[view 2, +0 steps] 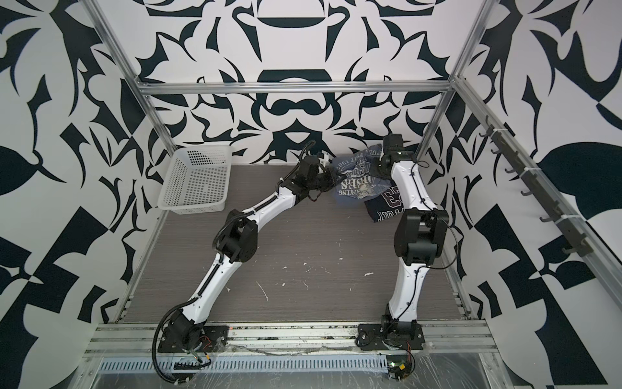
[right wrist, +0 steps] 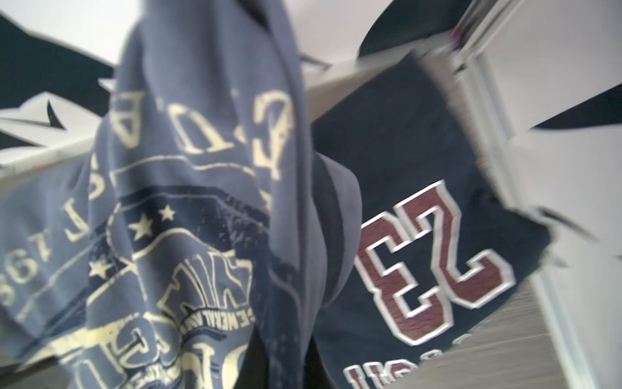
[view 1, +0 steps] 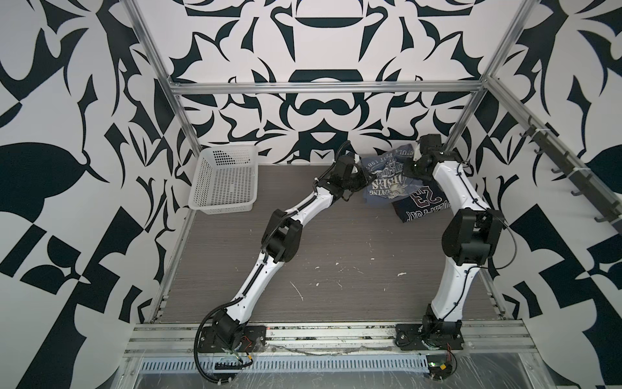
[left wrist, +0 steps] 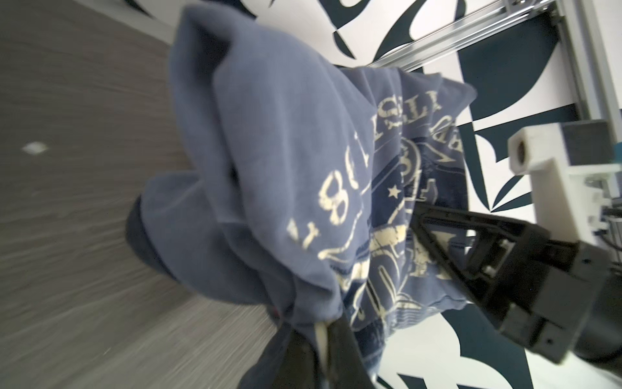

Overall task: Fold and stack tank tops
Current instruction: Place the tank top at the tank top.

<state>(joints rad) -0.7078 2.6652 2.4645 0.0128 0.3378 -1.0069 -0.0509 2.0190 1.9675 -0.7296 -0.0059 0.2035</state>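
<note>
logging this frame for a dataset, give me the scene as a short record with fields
surface: grey wood-grain table
held item: slate-blue tank top, pale graphic, bunched and lifted between both arms
left gripper: shut on one edge of it
right gripper: shut on its other side
beneath: navy "23" tank top, flat on the table, looks folded, far right corner
basket: white perforated basket, far left, nothing visible inside
stack: not yet laid down

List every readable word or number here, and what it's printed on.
"23": maroon, on the navy tank top.
"198", cut off by a fold: on the grey-blue tank top.
Other lettering on both tops: folded or blurred, unreadable.
White basket: no text.
</note>
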